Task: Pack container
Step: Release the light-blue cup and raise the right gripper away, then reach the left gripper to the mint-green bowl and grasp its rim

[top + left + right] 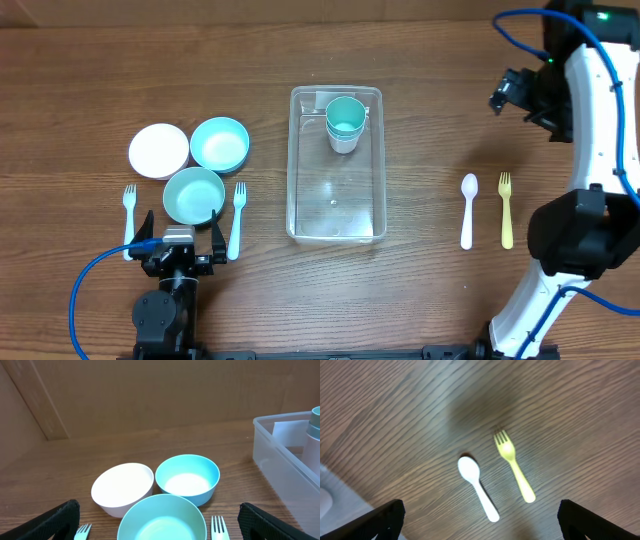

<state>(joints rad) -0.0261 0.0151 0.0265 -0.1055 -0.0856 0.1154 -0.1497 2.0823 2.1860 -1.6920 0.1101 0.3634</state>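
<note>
I count one clear rectangular plastic container mid-table, with two nested plastic cups, teal atop white, at its far end. To its left are three round bowls: a white bowl, a far teal bowl and a near teal bowl flanked by two pale forks. To its right are one white spoon and one yellow fork. My left gripper and right gripper both stand spread, grasping nothing. The white cup is mostly hidden, and the left wrist view crops the near bowl. The brown wood-grain table appears in every view

We look straight down overhead, sharing bowls with the low, twelve-o'clock-facing left wrist, spoon with the higher right.
</note>
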